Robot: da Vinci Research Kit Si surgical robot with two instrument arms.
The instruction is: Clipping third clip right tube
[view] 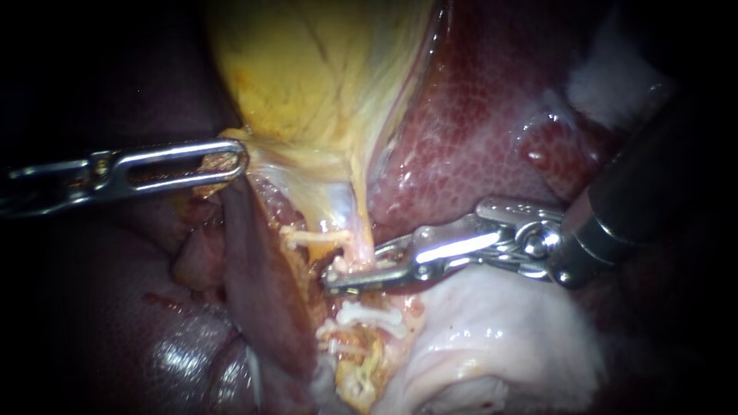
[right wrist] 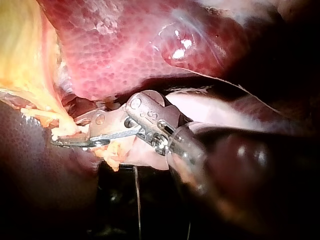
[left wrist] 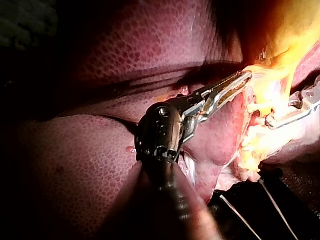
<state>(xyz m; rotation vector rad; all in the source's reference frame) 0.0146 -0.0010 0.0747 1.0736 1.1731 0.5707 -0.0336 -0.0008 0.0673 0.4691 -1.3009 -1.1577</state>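
The right instrument (view: pixel 333 280) has its jaws open around the tube (view: pixel 356 244), just below the gallbladder (view: pixel 323 77). The left instrument (view: pixel 237 162) grasps the gallbladder's edge.

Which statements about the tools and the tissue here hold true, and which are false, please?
1. The left tool has its jaws shut on the gallbladder. True.
2. The gallbladder is dark red. False: it is yellow, and the liver is dark red.
3. White clips lie close to the right tool. True.
4. The right tool comes in from the endoscope view's left. False: it comes in from the right, and its tip is at the tube below the gallbladder.
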